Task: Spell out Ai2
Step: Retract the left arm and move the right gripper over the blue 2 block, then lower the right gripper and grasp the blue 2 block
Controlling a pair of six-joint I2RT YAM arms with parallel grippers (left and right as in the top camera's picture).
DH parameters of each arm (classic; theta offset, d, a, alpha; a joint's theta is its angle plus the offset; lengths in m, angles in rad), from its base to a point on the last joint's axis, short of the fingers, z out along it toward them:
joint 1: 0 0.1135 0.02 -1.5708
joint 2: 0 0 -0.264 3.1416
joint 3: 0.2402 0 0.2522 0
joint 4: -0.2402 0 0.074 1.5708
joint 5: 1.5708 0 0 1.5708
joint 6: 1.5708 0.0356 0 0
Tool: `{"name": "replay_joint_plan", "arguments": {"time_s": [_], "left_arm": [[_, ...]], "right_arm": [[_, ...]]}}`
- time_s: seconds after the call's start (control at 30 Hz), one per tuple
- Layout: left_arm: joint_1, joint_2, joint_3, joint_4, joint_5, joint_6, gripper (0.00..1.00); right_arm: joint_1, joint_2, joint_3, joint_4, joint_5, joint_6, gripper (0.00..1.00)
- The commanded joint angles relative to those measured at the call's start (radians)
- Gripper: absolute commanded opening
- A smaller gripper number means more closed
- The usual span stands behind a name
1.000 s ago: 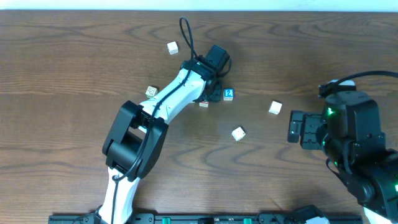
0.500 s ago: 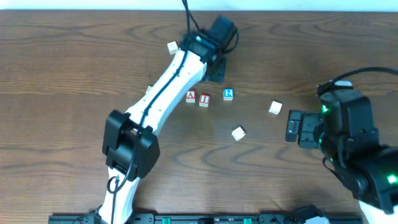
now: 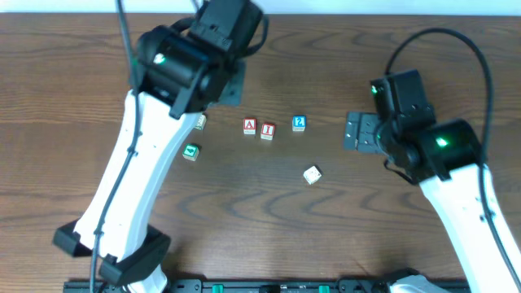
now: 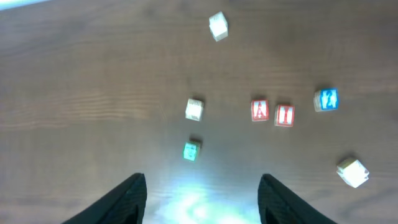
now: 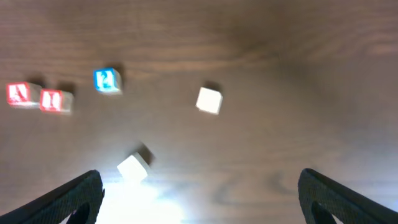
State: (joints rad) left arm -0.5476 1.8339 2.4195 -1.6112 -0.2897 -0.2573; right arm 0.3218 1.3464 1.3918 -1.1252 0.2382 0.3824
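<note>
The left gripper [image 4: 202, 185] hangs above the table with its two dark fingers [image 4: 127, 199] parted and nothing between them. The right gripper [image 5: 199, 179] has its fingers [image 5: 74, 199] spread wide, also empty. Below the left gripper lie seven small cubes. The red A cube [image 4: 259, 110] has the red I cube [image 4: 284, 115] just beside it on its right. The blue 2 cube [image 4: 326, 99] is near the I cube, a clear gap apart and set slightly farther back. Left of this row are one green-marked cube [image 4: 191, 150] and a pale cube [image 4: 194, 109] just behind it. Another pale cube [image 4: 217, 26] lies well apart toward the far edge, and a third pale cube [image 4: 352, 172] sits in front of the 2 cube. The right wrist view adds a fourth pale cube [image 5: 208, 99], right of the 2 cube. That makes eight cubes: three lettered, one green, four pale. The white left arm [image 3: 130, 179] rises from the near left and the right arm [image 3: 468, 203] from the near right, with a black cable [image 3: 456, 39] looping over it. The table [image 3: 73, 106] is dark brown wood grain, with lamp glare in both wrist views. A pale strip runs along its far edge and a black rail [image 3: 244, 286] along the near one.
</note>
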Motion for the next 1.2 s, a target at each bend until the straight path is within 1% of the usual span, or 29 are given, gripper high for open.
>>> {"name": "replay_joint_plan", "arguments": {"time_s": [0.0, 0.03, 0.2, 0.27, 0.33, 0.43, 0.53, 0.6, 0.67, 0.7, 0.73, 0.8, 0.83, 0.97, 1.1, 1.17], "left_arm": [[0.004, -0.026, -0.011, -0.078, 0.033, 0.040, 0.57], [0.004, -0.039, -0.011, -0.078, 0.061, 0.041, 0.58], [0.004, -0.119, -0.011, -0.078, 0.082, 0.054, 0.65], [0.004, -0.150, -0.011, -0.078, 0.127, 0.093, 0.68], [0.006, -0.195, -0.048, -0.078, 0.127, 0.105, 0.68], [0.023, -0.292, -0.228, -0.078, 0.102, 0.103, 0.68], [0.042, -0.388, -0.435, -0.078, 0.098, 0.060, 0.70], [0.046, -0.457, -0.590, -0.056, 0.096, 0.047, 0.70], [0.046, -0.505, -0.695, -0.005, 0.097, 0.043, 0.71], [0.046, -0.531, -0.751, 0.037, 0.100, 0.043, 0.73], [0.046, -0.548, -0.792, 0.071, 0.100, 0.040, 0.83], [0.046, -0.562, -0.831, 0.106, 0.108, 0.025, 0.95], [0.046, -0.563, -0.847, 0.121, 0.122, 0.016, 0.97], [0.046, -0.552, -0.858, 0.136, 0.169, 0.016, 0.95], [0.046, -0.548, -0.858, 0.135, 0.169, 0.013, 0.95], [0.046, -0.548, -0.858, 0.135, 0.169, 0.013, 0.96]], "right_arm": [[-0.001, 0.066, -0.005, 0.054, -0.060, 0.013, 0.99], [-0.001, 0.098, -0.004, 0.075, -0.069, 0.013, 0.99], [0.000, 0.256, -0.001, 0.157, -0.142, 0.013, 0.99], [0.000, 0.327, 0.008, 0.185, -0.170, 0.004, 0.99], [0.012, 0.380, 0.025, 0.210, -0.206, -0.028, 0.99], [0.045, 0.401, 0.046, 0.237, -0.192, -0.039, 0.99], [0.061, 0.401, 0.054, 0.252, -0.182, -0.039, 0.99], [0.063, 0.404, 0.053, 0.264, -0.174, -0.038, 0.99], [0.064, 0.414, 0.053, 0.286, -0.159, -0.039, 0.99], [0.063, 0.423, 0.053, 0.305, -0.160, -0.039, 0.99], [0.063, 0.436, 0.053, 0.321, -0.159, -0.039, 0.99], [0.063, 0.465, 0.054, 0.343, -0.156, -0.039, 0.99], [0.063, 0.488, 0.056, 0.354, -0.156, -0.029, 0.99], [0.061, 0.598, 0.114, 0.330, -0.175, 0.025, 0.99], [0.066, 0.701, 0.199, 0.282, -0.186, 0.028, 0.99], [0.068, 0.724, 0.207, 0.280, -0.187, 0.028, 0.99]]}}
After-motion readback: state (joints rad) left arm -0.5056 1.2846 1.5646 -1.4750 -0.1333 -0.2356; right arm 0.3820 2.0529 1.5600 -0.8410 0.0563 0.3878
